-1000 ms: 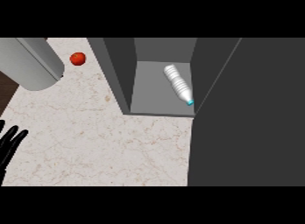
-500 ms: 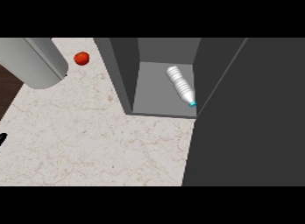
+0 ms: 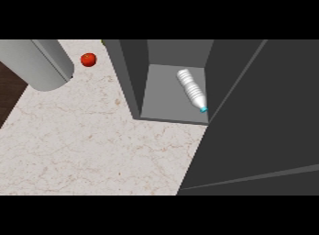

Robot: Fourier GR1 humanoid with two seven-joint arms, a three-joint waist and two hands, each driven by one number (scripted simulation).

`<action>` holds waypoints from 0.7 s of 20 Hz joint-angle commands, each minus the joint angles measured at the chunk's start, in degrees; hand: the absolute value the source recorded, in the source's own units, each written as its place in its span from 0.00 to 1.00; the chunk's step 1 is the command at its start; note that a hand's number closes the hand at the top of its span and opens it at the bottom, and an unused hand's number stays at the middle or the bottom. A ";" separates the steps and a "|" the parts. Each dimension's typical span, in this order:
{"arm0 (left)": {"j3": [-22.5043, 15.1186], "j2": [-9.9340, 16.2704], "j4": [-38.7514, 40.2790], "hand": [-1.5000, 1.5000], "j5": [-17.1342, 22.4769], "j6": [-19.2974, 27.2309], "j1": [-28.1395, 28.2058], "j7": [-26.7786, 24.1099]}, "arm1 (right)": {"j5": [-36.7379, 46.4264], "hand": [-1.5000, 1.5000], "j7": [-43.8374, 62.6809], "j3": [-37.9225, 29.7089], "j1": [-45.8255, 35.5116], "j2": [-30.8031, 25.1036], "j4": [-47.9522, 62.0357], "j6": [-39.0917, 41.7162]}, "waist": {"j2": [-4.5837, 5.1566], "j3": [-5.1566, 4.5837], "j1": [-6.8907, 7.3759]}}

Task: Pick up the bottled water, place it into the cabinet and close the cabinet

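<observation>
Inside the open grey cabinet: the bottled water, lying on its side on the cabinet floor, blue cap toward the front right corner, close against the right wall. To the right, the dark cabinet door, filling much of the view. On the marbled table: a red fruit near the back, beside a large grey cylinder. Neither robot hand in view, so no telling their state. Half a second ago, left fingertips at the lower left edge; gone now.
</observation>
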 commanded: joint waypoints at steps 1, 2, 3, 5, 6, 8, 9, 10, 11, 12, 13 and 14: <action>1.90 1.10 -0.13 0.00 1.36 -1.89 0.79 -0.04 | 6.59 1.00 6.08 4.45 -6.88 3.93 -6.45 -6.93 | 0.26 0.07 0.44; 2.91 2.18 0.51 0.00 1.74 -3.50 1.84 -0.03 | 6.88 1.00 6.81 4.88 -8.21 4.84 -5.29 -8.09 | 0.10 0.09 1.19; 2.03 1.09 0.22 0.00 0.98 -3.71 2.01 -0.98 | 7.07 1.00 7.91 6.18 -10.44 6.59 -4.63 -9.68 | 0.34 0.13 1.04; 3.70 2.01 1.59 0.00 1.61 -5.15 2.38 -1.16 | 7.71 1.00 8.94 7.35 -13.95 9.36 -1.65 -11.44 | 0.58 0.13 1.70; 4.40 2.17 1.27 0.00 1.41 -4.78 2.78 -1.44 | 7.98 1.00 10.09 7.81 -14.75 10.21 -1.62 -12.68 | 0.28 0.16 1.81; 4.75 2.23 1.33 0.00 2.19 -6.02 3.25 -1.49 | 8.54 1.00 11.47 8.25 -17.75 12.82 0.15 -14.39 | 0.61 0.18 1.98; 5.30 2.33 1.16 0.00 2.11 -5.98 3.47 -1.71 | 8.68 1.00 12.29 8.46 -18.68 14.40 1.04 -15.70 | 0.73 0.29 2.03; 5.71 2.49 2.02 0.00 1.98 -6.76 4.01 -2.02 | 9.61 1.00 13.04 9.14 -19.10 15.50 1.75 -16.56 | 0.68 0.27 1.86; 6.33 2.76 2.34 0.00 2.96 -7.39 3.72 -1.76 | 9.31 1.00 13.36 8.79 -20.13 17.26 3.42 -17.46 | 1.19 0.34 1.88; 6.96 3.31 1.87 0.00 3.01 -8.06 4.01 -1.84 | 8.91 1.00 14.67 9.85 -21.68 17.77 4.30 -16.83 | 1.19 0.35 3.03; 6.81 2.67 1.77 0.00 2.93 -7.93 3.38 -2.29 | 8.23 1.00 15.78 11.22 -23.32 19.12 5.77 -16.57 | 1.51 0.37 2.89; 7.00 3.35 2.10 0.00 2.81 -9.75 4.97 -2.23 | 8.35 1.00 16.99 10.90 -24.74 19.95 7.32 -16.92 | 1.45 0.44 3.55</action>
